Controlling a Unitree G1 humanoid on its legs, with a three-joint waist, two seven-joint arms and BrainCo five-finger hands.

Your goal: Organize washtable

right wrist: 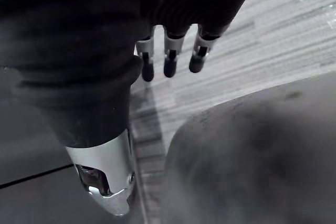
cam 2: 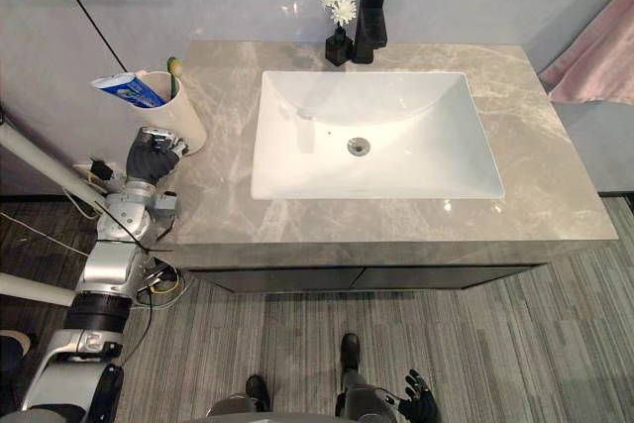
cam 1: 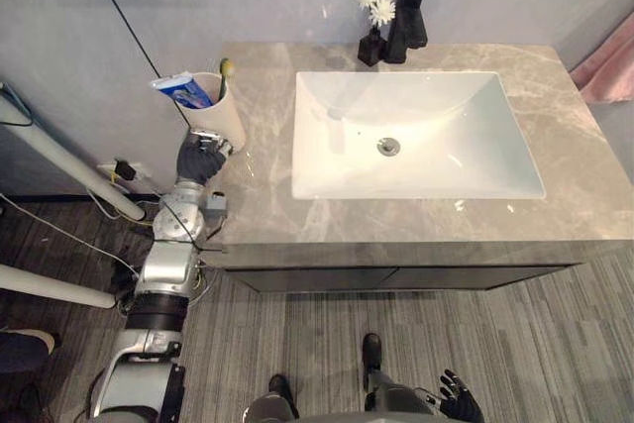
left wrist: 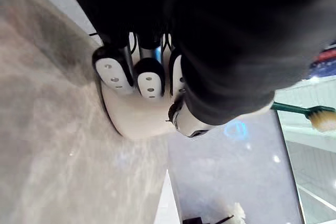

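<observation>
The left hand (cam 1: pixel 201 160) is closed against the side of the cup (cam 1: pixel 230 116) at the counter (cam 1: pixel 416 220) edge; relocating it probably needs a steady, upright lift.

The basin (cam 1: pixel 436 136) is sitting sunk in the middle of the worktop (cam 1: pixel 565 156). Behind it the faucet (cam 1: pixel 411 12) is standing by the wall, with the flower vase (cam 1: pixel 370 47) standing just beside it on the left. At the worktop's left edge the cup (cam 1: pixel 223 111) is holding the toothpaste tube (cam 1: pixel 181 91) and the toothbrush (cam 1: pixel 225 68).
</observation>
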